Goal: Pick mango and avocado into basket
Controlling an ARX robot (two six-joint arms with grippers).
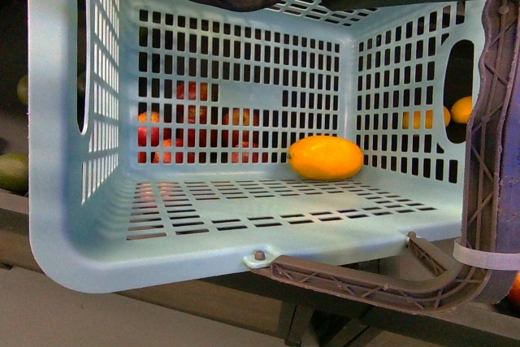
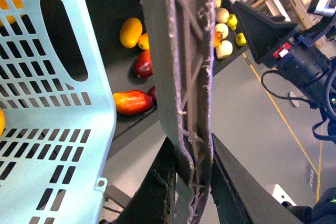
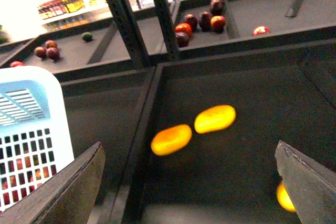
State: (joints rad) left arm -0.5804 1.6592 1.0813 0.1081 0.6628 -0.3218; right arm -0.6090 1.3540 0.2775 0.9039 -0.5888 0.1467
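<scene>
Teal plastic fills the front view: the camera looks right into the open basket (image 1: pixel 73 233). One mango (image 1: pixel 325 158) lies inside it, a bit right of the middle of the frame. It rests on the slotted floor, close to the back right corner.

Red apples (image 1: pixel 175 140) show through the back wall, left of the middle, outside the basket. Oranges (image 1: pixel 461 109) show through the hole in the right wall. A green fruit (image 1: pixel 10 172) peeks in at the left edge, outside the basket. I cannot tell if it is the avocado.

The grey-brown handle (image 1: pixel 487 144) runs down the right edge and bends along the bottom. A white tie (image 1: pixel 485 256) goes around it.

In the left wrist view, the left claw (image 2: pixel 191 187) is pressed tight on the handle, one dark finger on each side. A red and yellow fruit (image 2: pixel 131 102) lies on a dark shelf (image 2: pixel 105 9) near the basket.

In the right wrist view, the right claw (image 3: pixel 189 145) is spread wide. It hangs over a dark tray (image 3: pixel 252 87). Two orange ovals (image 3: pixel 215 118) lie there, just beside each other. The basket corner is off to one side of them.
</scene>
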